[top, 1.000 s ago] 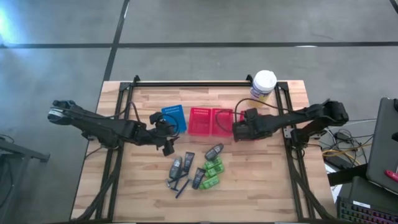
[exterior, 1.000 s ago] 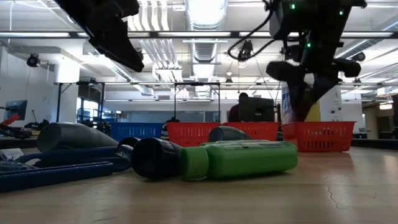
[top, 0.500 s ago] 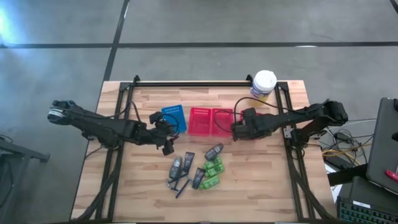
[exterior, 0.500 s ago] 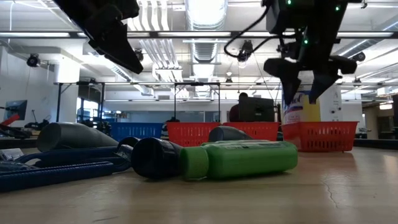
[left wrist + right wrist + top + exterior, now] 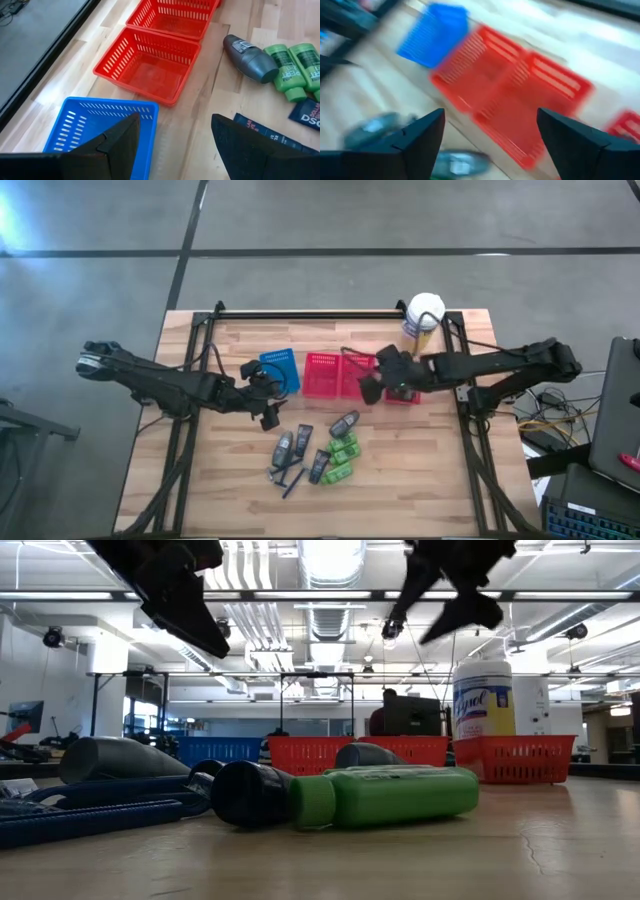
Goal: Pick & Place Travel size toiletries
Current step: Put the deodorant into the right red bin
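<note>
The travel size toiletries lie in a loose heap at the table's near middle: dark grey tubes [image 5: 303,438], green bottles [image 5: 345,448] and thin blue sticks [image 5: 290,481], all flat on the wood. The low view shows a green bottle [image 5: 400,795] and a dark tube [image 5: 250,793] up close. My left gripper [image 5: 268,416] hangs open above the table, just left of the heap and near the blue basket [image 5: 280,370]. My right gripper [image 5: 369,389] is open and empty, slanting down above the red baskets [image 5: 322,373]; in its wrist view [image 5: 490,145] nothing sits between the fingers.
Two red baskets stand side by side right of the blue one, and another red basket [image 5: 405,396] sits under my right arm. A tall yellow canister [image 5: 424,315] with a white lid stands at the far right. Bare wood lies near the front edge.
My right gripper has risen out of the rightmost red basket and swung toward the table's left. It has tipped from pointing down to a forward slant, and its fingers have spread apart. The canister behind it now shows unobstructed in the low view. The toiletries have not moved.
</note>
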Robot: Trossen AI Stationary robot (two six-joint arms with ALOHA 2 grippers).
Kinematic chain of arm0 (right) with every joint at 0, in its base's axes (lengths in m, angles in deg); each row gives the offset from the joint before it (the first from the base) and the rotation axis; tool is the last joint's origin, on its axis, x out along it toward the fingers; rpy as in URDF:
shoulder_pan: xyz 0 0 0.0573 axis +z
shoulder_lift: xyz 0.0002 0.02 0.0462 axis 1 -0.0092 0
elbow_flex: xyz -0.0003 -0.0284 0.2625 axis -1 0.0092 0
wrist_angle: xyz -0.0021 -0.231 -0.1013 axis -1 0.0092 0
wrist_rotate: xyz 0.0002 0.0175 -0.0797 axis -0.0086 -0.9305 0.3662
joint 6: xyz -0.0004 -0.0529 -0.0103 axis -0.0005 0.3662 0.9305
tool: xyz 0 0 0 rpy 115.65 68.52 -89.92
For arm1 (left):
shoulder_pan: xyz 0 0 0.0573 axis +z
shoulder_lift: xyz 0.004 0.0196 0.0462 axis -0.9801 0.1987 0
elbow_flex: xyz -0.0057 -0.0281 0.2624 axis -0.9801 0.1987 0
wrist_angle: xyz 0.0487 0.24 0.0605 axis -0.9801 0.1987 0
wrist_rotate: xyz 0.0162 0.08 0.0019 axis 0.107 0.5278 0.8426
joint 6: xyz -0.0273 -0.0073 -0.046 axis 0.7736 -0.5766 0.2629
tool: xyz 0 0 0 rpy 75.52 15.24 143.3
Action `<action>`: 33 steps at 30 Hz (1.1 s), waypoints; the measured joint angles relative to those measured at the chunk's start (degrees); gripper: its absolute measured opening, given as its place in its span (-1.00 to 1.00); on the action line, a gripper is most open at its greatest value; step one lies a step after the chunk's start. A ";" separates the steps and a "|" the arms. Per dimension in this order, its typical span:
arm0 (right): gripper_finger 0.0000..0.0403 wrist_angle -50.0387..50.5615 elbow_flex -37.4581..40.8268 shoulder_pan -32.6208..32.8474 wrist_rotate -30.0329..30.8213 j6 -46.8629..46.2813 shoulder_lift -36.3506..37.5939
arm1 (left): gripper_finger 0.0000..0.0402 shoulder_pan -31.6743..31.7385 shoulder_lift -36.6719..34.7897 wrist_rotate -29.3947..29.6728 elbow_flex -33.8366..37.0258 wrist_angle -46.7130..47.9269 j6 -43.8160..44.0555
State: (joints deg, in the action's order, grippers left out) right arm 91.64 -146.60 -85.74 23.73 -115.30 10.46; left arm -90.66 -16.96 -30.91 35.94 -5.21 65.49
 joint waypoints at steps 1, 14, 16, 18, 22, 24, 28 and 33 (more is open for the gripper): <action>0.48 -1.64 0.01 -0.04 -0.63 1.20 0.82 | 0.24 0.00 0.00 -0.02 0.00 -0.01 0.31; 0.23 -21.26 -0.04 -0.80 -18.67 14.23 7.73 | 0.24 0.00 0.00 -0.20 0.00 -0.01 4.54; 0.19 -23.88 -0.06 -0.60 -18.98 18.05 7.75 | 0.25 -0.02 0.00 -0.22 0.00 -0.03 5.38; 0.16 -26.07 -0.06 -0.62 -19.05 21.69 7.75 | 0.25 -0.04 0.00 -0.32 0.00 -0.03 6.41; 0.12 -27.36 -0.06 -0.62 -19.11 24.46 7.75 | 0.25 -0.04 0.00 -0.46 0.00 -0.03 8.83; 0.11 -27.86 -0.06 -0.63 -20.45 24.55 7.73 | 0.25 -0.04 0.00 -0.54 0.00 -0.02 9.94; 0.12 -29.36 -0.06 -0.64 -25.16 24.60 7.73 | 0.25 -0.04 0.00 -1.58 0.00 -0.03 11.43; 0.10 -34.97 -0.08 -0.62 -28.78 26.07 7.75 | 0.25 -0.04 0.00 -1.95 0.00 -0.03 12.97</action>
State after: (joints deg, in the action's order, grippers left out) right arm 56.68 -146.68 -86.36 -5.05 -89.24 18.21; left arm -90.70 -16.96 -32.85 35.94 -5.24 78.46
